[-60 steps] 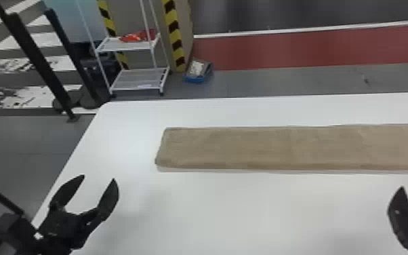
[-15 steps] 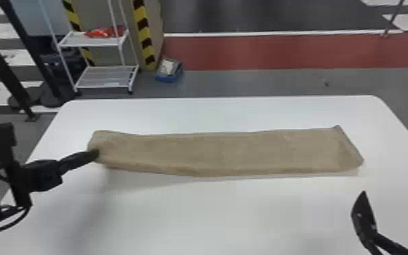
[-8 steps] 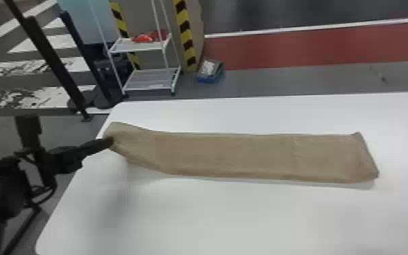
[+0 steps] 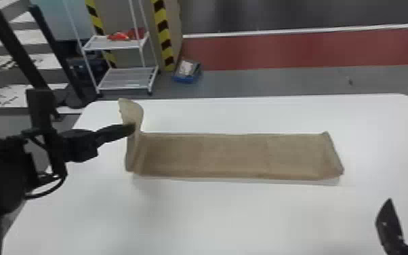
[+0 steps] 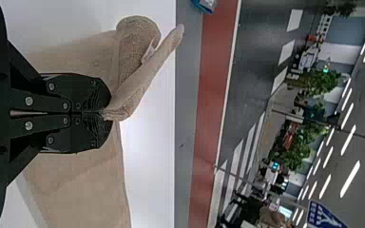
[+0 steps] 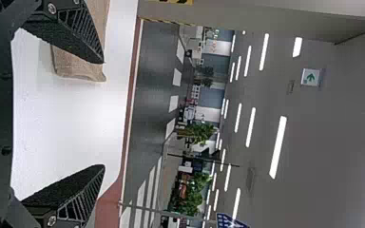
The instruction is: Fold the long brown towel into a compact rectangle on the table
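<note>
"Brown towel (image 4: 233, 156), laid in a long strip on a white counter (image 4: 213, 217). It runs from the left end effector (image 5: 105, 114) towards the right end effector (image 6: 104, 114), its free end short of the latter and apart from it."

"What does each hold?"

"The left is closed on the towel's near end, which stands up and curls around its tips. The right is spread wide, empty."

"How might the cloth handle?"

"Light, soft and limp, I'd judge; hardly slippery or fragile. Pinch the short edge, all layers together, or the unheld corners may droop."

"And the count?"

"One towel, one counter, two end effectors."
</note>
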